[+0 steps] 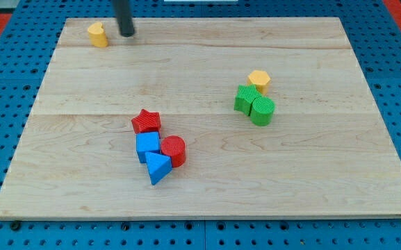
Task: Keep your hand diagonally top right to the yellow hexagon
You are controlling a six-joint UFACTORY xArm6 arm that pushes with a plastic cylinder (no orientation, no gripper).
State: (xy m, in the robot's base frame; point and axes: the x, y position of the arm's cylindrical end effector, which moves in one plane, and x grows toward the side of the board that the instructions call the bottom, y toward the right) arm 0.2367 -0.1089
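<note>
Spanning nearly the whole view, the pale wooden board (pixel 207 180) carries the yellow hexagon block (pixel 259 80) toward the view's right, touching a green block (pixel 245 98) whose shape is a star. My tip (pixel 127 33), a bare dark rod holding nothing, is near the top left, well apart from the hexagon and just right of a small yellow block (pixel 98 34).

Rod on the move way up at the view's top, left of centre

All I can see of my arm is the straight dark rod coming in from the top edge, pretty much upright, leaning just slightly. My tip (pixel 127 33) is down on the surface, touching nothing. The rest of the arm is out of shot.
</note>
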